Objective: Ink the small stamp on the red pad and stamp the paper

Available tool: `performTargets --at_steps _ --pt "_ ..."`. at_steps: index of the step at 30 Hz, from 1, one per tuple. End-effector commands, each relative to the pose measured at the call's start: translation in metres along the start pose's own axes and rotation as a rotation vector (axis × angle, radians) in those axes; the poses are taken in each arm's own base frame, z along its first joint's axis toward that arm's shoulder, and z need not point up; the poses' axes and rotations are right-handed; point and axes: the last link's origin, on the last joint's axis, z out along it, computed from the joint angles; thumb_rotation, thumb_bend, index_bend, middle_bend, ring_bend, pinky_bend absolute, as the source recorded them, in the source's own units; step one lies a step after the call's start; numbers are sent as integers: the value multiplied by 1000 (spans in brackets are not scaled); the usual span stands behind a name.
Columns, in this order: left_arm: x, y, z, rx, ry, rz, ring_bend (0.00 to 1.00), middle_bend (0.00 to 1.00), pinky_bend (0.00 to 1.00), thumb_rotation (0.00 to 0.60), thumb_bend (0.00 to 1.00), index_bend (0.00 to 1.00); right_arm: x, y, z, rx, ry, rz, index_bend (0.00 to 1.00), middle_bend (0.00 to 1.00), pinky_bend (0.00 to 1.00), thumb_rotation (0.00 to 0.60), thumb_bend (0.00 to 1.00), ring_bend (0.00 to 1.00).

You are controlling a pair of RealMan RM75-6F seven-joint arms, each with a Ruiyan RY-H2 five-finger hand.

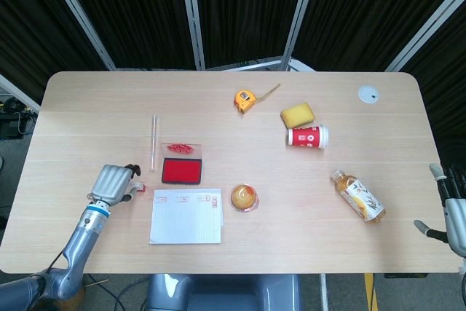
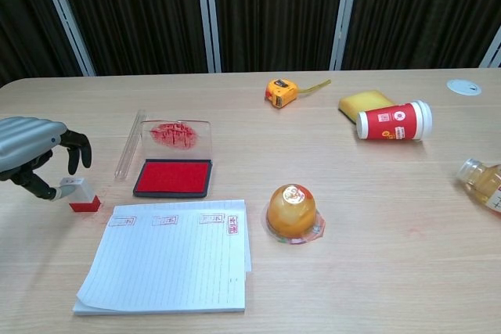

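Note:
The small stamp, white on top with a red base, stands on the table left of the open red ink pad. My left hand arches over it. The thumb touches the stamp's left side, while the dark fingertips hang above and behind it, apart from it. The lined paper pad lies in front of the ink pad, with a row of stamp marks along its top edge. My right hand hangs past the table's right edge, fingers spread, holding nothing.
The ink pad's clear lid, smeared red, lies behind it beside a clear tube. An orange jelly cup sits right of the paper. Behind the jelly cup is a tape measure; further right are a yellow sponge, toppled red cup and lying bottle.

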Motion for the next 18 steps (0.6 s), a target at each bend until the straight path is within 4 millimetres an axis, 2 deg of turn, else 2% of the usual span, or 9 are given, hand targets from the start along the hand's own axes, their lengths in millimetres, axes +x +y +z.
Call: performTargets --at_steps 1,18 --pt "-1 -1 0 3 -3 1 842 454 911 600 271 406 0 1 0 -1 -3 2 0 0 0 600 0 0" --pt "-10 1 6 -6 -19 13 843 485 911 600 283 453 -1 3 1 -12 -9 -4 0 0 0 600 0 0"
